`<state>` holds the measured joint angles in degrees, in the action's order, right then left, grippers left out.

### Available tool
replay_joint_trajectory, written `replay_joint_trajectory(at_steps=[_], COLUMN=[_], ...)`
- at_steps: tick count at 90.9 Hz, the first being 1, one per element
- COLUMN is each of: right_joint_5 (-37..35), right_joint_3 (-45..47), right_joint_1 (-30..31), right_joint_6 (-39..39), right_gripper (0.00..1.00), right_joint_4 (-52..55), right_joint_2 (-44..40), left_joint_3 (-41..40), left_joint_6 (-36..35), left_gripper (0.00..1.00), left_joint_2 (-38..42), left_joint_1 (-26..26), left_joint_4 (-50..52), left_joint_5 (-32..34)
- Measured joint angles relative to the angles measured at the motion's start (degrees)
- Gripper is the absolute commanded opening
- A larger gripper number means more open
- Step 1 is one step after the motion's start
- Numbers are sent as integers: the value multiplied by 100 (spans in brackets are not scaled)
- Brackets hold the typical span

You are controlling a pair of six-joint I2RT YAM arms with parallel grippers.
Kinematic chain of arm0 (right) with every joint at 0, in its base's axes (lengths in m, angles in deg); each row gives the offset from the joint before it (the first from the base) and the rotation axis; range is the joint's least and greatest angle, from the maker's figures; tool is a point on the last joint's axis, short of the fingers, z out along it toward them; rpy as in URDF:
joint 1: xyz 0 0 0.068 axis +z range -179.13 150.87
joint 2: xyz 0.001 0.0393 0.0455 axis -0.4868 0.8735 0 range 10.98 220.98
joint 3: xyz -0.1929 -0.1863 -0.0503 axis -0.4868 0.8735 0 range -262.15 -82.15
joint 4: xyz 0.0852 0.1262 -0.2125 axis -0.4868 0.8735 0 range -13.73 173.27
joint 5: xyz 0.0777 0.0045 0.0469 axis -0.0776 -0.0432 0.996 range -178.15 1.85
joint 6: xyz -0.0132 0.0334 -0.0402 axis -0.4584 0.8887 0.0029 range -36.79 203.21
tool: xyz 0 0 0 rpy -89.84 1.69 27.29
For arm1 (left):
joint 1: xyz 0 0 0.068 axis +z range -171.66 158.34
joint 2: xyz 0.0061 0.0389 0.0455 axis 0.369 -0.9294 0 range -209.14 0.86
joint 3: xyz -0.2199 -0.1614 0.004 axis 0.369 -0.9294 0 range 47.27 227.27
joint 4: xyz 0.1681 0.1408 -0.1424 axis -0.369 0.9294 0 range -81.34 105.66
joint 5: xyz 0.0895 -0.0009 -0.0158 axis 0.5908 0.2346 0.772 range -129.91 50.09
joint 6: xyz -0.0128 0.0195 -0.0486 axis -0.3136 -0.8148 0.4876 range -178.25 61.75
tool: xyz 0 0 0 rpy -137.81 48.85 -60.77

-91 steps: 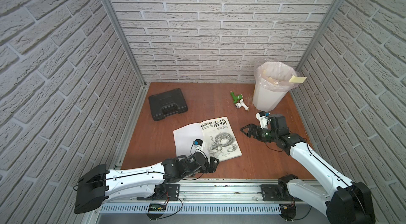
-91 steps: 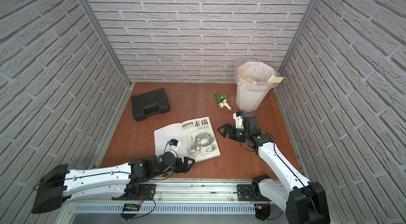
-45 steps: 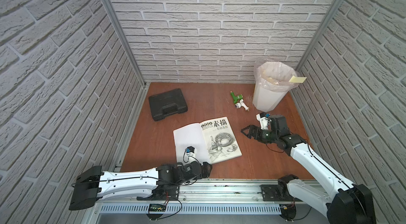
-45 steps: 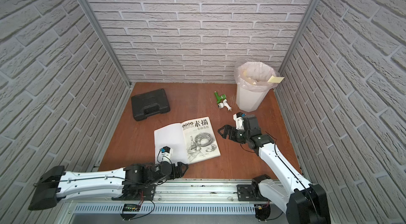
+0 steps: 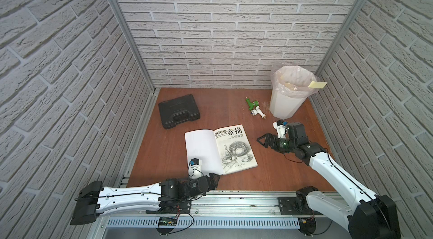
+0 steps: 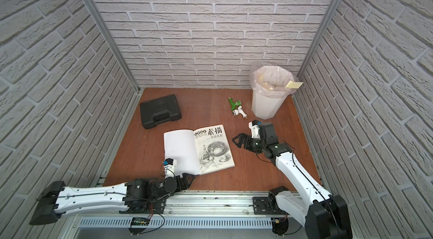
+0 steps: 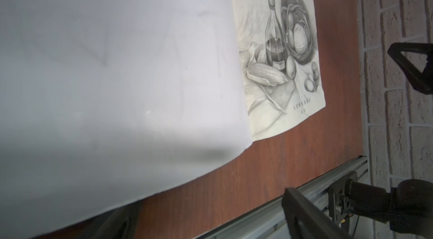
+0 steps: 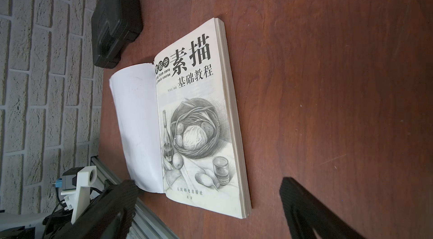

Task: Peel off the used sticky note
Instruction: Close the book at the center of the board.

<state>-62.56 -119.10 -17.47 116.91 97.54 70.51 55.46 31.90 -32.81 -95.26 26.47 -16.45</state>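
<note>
Your left gripper [image 5: 215,179], jaws spread, is at the foot of the sketching book's [image 5: 236,151] page and has backed toward the rail [image 5: 234,200]; right gripper [image 5: 263,140] gapes empty; sticky note [image 5: 317,84] hangs on the bin [image 5: 283,106] rim.

The open book [image 8: 194,113] carries all legible text on its printed right-hand page. Large characters at the head read 素描, with 基础教程 beneath. Beside them, partly cut off at the gutter, stand 起步, "from zero" and "basic course". The foot reads 人民邮电出版社 and 北京. A small author line is too fine to read.
</note>
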Motion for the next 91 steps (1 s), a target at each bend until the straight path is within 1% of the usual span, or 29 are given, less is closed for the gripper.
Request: replay_joint_trajectory(at_steps=[13,26,38,51,59,68,78,91], right_joint_5=[0,0,0,2,0,2,2,0], right_joint_3=[0,0,2,2,4,7,22,96], right_joint_1=[0,0,0,0,0,0,0,-4], right_joint_6=[7,20,20,22,28,39,42,42], right_gripper=[100,100,100,100,100,100,100,100], right_joint_4=[-4,-17,-66,-96,-94,-96,-101,-111], right_joint_2=[0,4,11,11,11,11,4,-44], left_joint_3=[-216,-258,-297,-293,-203,44,479,1150], left_joint_6=[-2,-238,-629,-1147,-1491,-1880,-2332,-2885], left_gripper=[98,98,98,98,98,98,98,98], left_joint_2=[511,778,769,509,179,-315,-951,-1845], left_joint_1=[0,0,0,70,254,533,817,1141], left_joint_4=[17,-195,-474,-890,-1104,-1368,-1711,-2092], left_joint_5=[483,863,1051,1084,975,706,293,-407])
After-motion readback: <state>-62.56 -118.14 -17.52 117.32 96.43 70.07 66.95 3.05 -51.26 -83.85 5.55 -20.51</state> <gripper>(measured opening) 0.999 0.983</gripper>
